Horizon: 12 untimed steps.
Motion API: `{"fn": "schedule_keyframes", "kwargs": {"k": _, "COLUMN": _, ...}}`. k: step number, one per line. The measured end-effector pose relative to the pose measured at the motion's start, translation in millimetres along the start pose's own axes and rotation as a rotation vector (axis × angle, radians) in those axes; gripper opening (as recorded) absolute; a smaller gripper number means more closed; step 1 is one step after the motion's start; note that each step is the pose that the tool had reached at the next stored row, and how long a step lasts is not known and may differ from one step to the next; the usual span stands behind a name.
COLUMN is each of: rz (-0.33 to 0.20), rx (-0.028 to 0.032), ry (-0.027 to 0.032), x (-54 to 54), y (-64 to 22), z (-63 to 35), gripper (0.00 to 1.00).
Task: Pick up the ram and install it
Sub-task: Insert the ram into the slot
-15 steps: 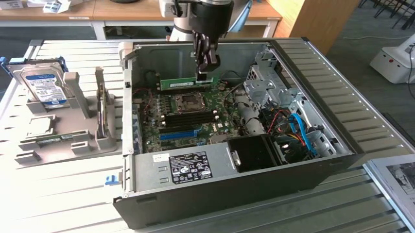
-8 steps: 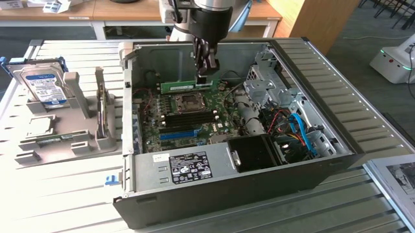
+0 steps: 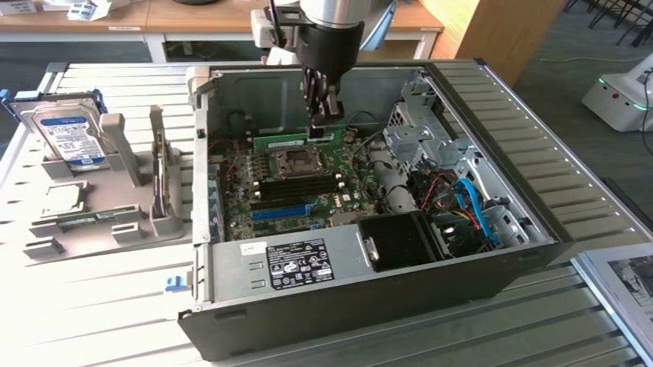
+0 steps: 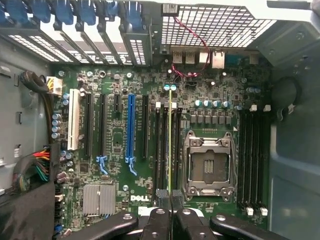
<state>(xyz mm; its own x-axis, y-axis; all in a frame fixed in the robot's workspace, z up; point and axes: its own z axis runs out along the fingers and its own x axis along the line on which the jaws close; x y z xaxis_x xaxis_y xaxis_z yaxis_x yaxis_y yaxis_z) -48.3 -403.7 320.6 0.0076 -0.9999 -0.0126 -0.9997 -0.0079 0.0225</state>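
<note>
Black fingers [image 4: 159,220] of the tool [image 4: 170,200] fill the near edge of the wrist view, pressed together on the ram [image 4: 170,140]. It shows edge-on there, as one thin yellow-green line running away from the pads. The stick hangs over the motherboard [image 4: 135,80], in line with the dark memory slots [image 4: 178,150] that lie between the CPU socket [image 4: 208,167] and the blue slot strip [image 4: 131,127]. Whether its lower edge touches a slot I cannot tell.

From the exterior view the arm [image 3: 332,30] reaches down into an open computer case [image 3: 510,99] that lies on its side on the slatted desk [image 3: 102,306]. The tool is low inside the case, toward its far wall, and the ram shows as a short green bar held level just under the fingertips and above the socket area. A power supply [image 3: 296,264] with a white-and-black label sits along the case's near side — bundled red and blue cables crowd the corner beside it. On the exterior view's left, close beside the case, a grey stand [image 3: 92,229] holds a hard drive [image 3: 69,134] propped upright.
</note>
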Motion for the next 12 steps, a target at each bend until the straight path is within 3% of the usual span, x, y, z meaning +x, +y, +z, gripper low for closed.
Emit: {"fn": "schedule_keyframes", "kwargs": {"k": 12, "rz": 0.0, "rx": 0.0013, "ry": -0.0001, "x": 0.3, "y": -0.5, "z": 19.7, "gripper": 0.12}}
